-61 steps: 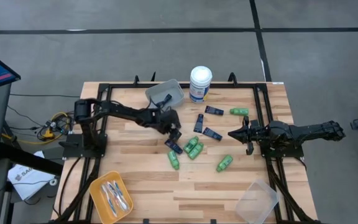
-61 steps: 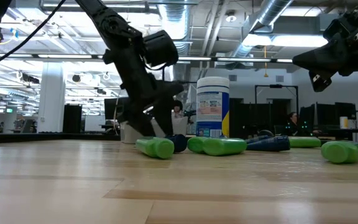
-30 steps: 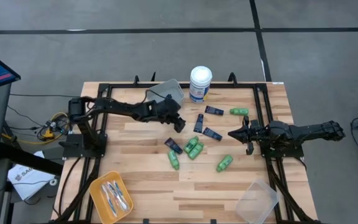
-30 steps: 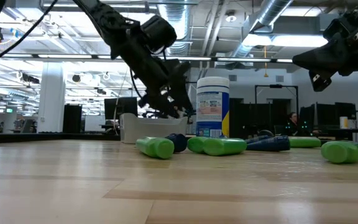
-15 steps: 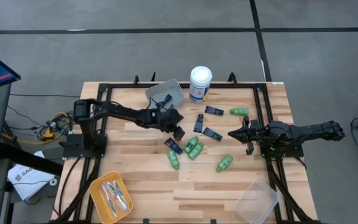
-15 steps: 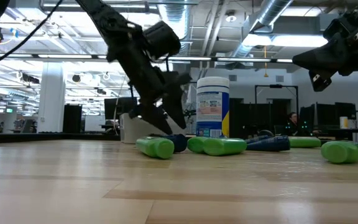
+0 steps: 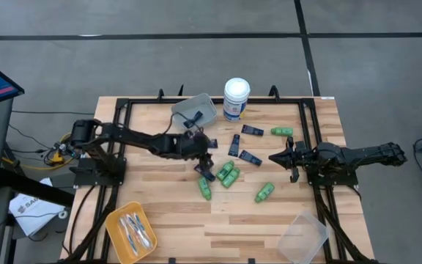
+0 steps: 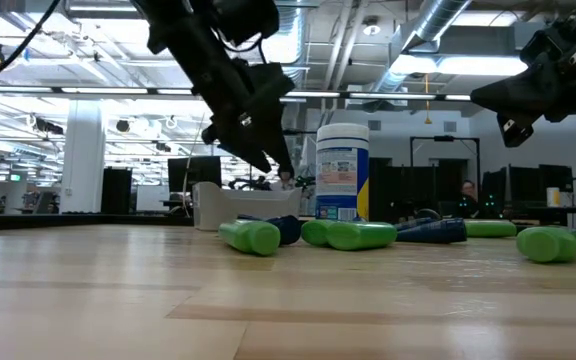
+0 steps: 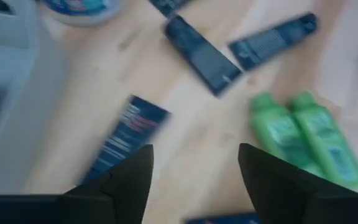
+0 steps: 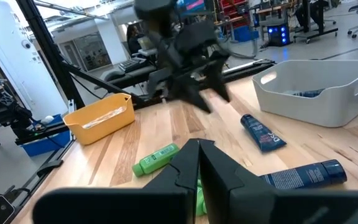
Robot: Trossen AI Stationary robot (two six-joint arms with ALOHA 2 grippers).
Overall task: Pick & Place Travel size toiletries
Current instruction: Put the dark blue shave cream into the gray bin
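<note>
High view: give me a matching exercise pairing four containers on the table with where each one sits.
Things:
1. grey bin
2. orange tray
3. clear tub
4. white canister

Places:
A. near corner on the right arm's side
B. far edge, about the middle, upright
C. near corner on the left arm's side
D. far side, just beyond the left gripper

Pairs: 1-D, 2-C, 3-A, 4-B
</note>
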